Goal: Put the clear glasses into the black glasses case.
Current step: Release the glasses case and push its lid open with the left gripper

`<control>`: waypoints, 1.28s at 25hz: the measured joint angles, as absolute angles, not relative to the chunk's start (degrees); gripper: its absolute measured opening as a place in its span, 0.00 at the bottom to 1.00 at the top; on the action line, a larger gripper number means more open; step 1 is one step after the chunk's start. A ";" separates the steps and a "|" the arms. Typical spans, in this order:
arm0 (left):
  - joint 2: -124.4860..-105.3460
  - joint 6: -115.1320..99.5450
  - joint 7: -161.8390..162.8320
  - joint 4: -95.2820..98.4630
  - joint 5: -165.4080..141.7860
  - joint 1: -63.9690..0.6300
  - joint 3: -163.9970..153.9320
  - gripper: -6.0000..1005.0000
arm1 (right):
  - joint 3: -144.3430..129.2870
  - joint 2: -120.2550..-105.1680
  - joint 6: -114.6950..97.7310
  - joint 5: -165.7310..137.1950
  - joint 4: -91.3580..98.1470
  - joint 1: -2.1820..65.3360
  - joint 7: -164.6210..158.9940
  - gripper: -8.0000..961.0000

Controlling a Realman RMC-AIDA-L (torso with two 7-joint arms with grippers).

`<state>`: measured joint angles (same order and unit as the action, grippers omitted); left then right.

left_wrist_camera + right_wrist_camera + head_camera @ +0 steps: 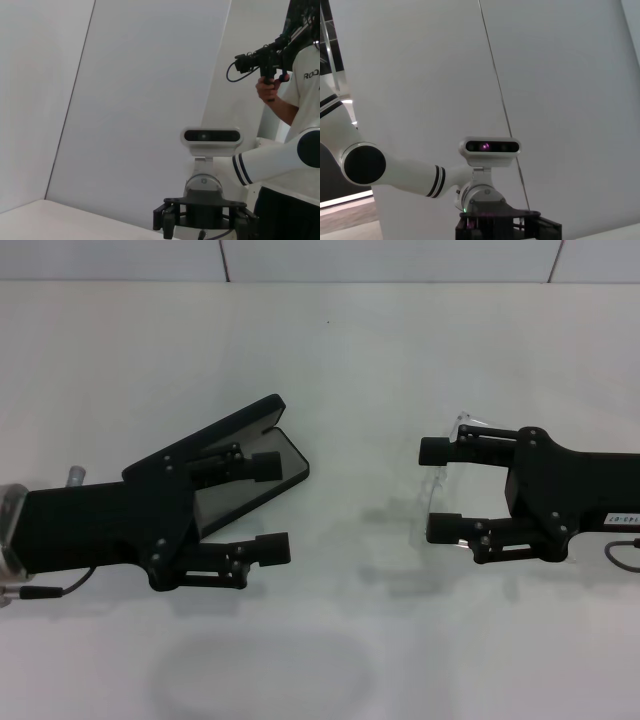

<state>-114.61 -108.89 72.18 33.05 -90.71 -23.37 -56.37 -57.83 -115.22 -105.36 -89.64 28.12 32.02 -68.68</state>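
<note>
One black glasses case (262,462) lies open on the white table (330,370). One pair of clear glasses (447,480) lies there too. Two black grippers are in view, the left gripper (270,508) and the right gripper (438,490), each with two fingers spread apart.

A white shirt (310,75) worn by a person at 2 o'clock in the left wrist view bore dark lettering cut off at the edge, reading "Ro". A small label (622,520) on the right arm carried print too small to read.
</note>
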 joint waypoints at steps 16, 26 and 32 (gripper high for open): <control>-114.46 -108.89 75.01 33.85 -90.52 -24.02 -51.89 0.83 | -52.71 -115.15 -105.82 -89.64 28.12 29.66 -67.90 0.83; -116.31 -104.97 96.44 58.59 -91.43 -24.13 -46.84 0.82 | -49.12 -114.46 -104.51 -89.72 27.84 28.73 -67.78 0.83; -116.53 -96.99 113.91 80.64 -108.53 -26.45 -47.16 0.80 | -44.50 -114.66 -105.02 -89.71 28.08 25.91 -67.76 0.83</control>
<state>-116.53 -96.99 113.91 80.64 -108.53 -26.45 -47.16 -44.50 -114.66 -105.02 -89.71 28.08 25.91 -67.76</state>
